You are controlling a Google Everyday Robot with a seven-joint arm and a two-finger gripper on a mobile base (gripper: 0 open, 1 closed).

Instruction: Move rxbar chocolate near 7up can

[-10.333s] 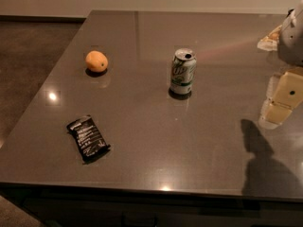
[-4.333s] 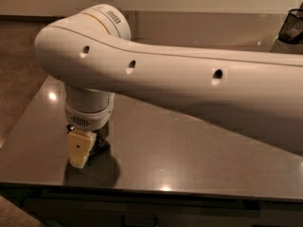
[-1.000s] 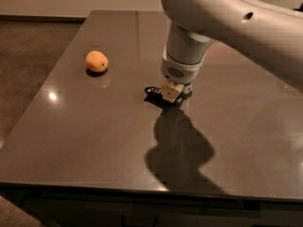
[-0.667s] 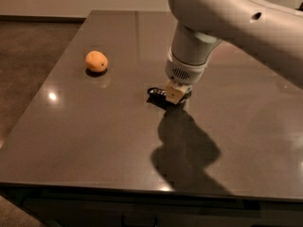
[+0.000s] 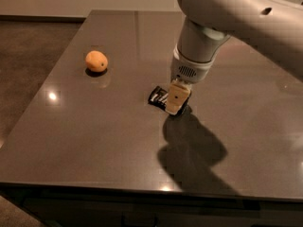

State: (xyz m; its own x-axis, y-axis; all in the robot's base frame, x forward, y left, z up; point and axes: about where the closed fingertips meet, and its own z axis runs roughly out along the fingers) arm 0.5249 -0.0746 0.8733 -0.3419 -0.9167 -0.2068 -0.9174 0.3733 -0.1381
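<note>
Open beside one end of the rxbar chocolate point(image 5: 157, 96) at mid-counter, away from every edge, the gripper point(image 5: 177, 100) could bump the 7up can, hidden behind the arm, or let the bar slip.

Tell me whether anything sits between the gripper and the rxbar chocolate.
Nothing visible does: the gripper is down near the middle of the table, open beside the rxbar chocolate, whose end sticks out toward the orange, which lies well apart. The 7up can is not in view.
</note>
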